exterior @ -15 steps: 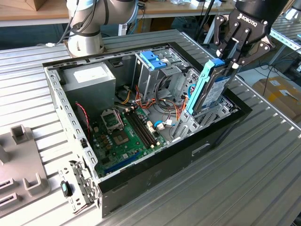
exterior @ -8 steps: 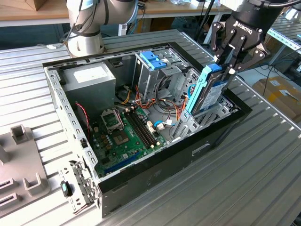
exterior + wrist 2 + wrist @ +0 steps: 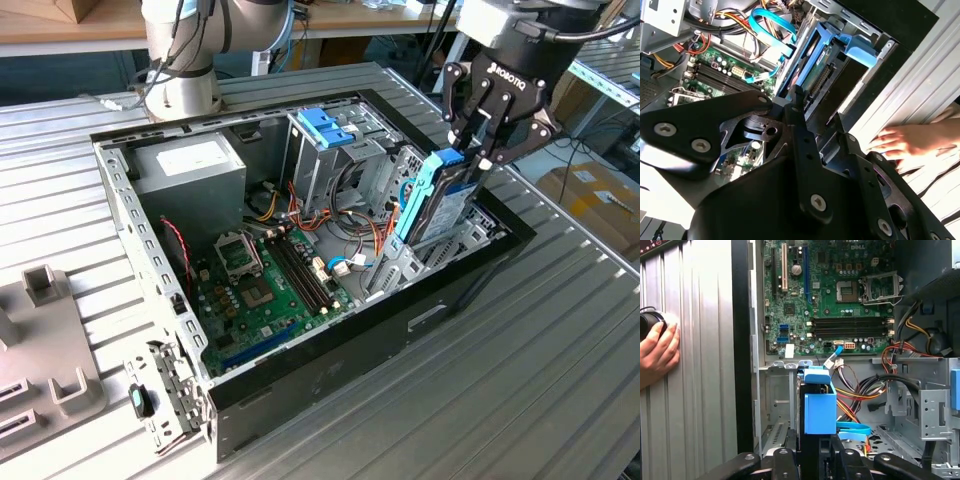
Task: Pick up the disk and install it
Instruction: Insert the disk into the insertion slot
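Note:
The disk (image 3: 437, 203), grey metal in light-blue carrier rails, stands on edge, tilted, over the drive bay at the case's corner on the exterior view's right. Its lower end reaches down among the bay's metal walls. My gripper (image 3: 478, 152) is above it, shut on its upper edge. The first wrist view looks along the disk's blue rail (image 3: 820, 410), which rises from between my fingers (image 3: 785, 462). The second wrist view has the disk (image 3: 816, 62) just beyond my fingertips (image 3: 798, 97), pointing into the bay.
The open black case (image 3: 330, 365) holds a green motherboard (image 3: 265, 290), a power supply (image 3: 190, 165), loose cables (image 3: 360, 235) and a metal drive cage with a blue latch (image 3: 325, 125). A person's hand (image 3: 905, 142) rests on the ribbed table beside the case. Grey fixtures (image 3: 45, 350) sit at the exterior view's left.

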Robot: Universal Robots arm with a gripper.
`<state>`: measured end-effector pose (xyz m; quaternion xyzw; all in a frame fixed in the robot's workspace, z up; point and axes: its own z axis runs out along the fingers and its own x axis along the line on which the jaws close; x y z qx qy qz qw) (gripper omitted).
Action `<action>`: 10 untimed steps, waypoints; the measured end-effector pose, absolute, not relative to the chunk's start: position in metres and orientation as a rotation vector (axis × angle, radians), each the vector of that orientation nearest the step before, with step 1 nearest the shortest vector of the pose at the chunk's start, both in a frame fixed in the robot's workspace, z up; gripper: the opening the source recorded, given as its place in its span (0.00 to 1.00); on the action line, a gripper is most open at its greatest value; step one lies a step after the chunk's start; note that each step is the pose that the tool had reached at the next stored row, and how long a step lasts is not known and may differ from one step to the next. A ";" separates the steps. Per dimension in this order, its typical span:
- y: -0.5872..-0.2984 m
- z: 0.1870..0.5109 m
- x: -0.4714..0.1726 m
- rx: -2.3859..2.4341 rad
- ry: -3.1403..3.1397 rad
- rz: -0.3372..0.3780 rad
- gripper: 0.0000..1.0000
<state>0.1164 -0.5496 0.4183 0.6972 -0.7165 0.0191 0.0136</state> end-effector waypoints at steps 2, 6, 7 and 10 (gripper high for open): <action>-0.550 0.412 0.116 2.172 -2.232 0.059 0.35; -0.550 0.401 0.116 2.172 -2.232 0.060 0.35; -0.550 0.399 0.116 2.172 -2.232 0.059 0.35; -0.550 0.392 0.116 2.172 -2.232 0.059 0.35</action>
